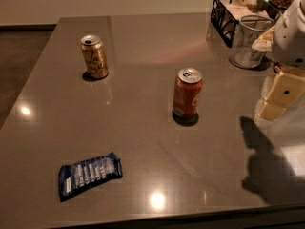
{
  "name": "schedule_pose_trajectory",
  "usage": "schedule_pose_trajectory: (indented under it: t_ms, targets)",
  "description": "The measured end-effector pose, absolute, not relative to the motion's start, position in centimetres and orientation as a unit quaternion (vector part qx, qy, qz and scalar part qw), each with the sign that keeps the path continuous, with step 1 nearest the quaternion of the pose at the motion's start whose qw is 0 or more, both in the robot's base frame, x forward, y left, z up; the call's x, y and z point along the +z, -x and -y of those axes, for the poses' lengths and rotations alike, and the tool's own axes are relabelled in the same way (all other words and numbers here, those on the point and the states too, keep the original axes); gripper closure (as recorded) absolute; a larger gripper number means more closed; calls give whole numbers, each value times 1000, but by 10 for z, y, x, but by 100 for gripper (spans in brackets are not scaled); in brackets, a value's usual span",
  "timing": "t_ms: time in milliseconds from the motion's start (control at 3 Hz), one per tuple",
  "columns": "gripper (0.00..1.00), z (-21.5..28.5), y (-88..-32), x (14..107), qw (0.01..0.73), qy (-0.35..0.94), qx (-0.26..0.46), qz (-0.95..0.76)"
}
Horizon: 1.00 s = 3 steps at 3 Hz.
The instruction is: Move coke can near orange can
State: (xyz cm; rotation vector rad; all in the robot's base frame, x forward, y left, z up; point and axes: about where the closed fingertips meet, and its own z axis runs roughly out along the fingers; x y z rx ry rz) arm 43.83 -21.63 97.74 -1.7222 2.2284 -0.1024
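Note:
The coke can [187,93] stands upright near the middle of the grey countertop [143,142]; it is red-orange with a white logo and a silver top. The orange can [94,56] stands upright at the back left, golden-orange with dark swirly markings. The two cans are well apart. My gripper [279,99] hangs at the right edge of the view, above the counter and to the right of the coke can, not touching it. It holds nothing that I can see.
A dark blue snack packet [89,174] lies at the front left. A black wire basket [233,13] and a clear round container [250,42] stand at the back right. The counter's front edge runs along the bottom of the view.

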Motion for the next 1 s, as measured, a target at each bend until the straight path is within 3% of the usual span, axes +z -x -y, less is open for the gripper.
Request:
schedule_pose_trajectory:
  t_ms: [333,1000]
  targets:
    - [0,216,-438,978,163,603,-36,-780]
    - [0,160,-476,970,215,606,62,-763]
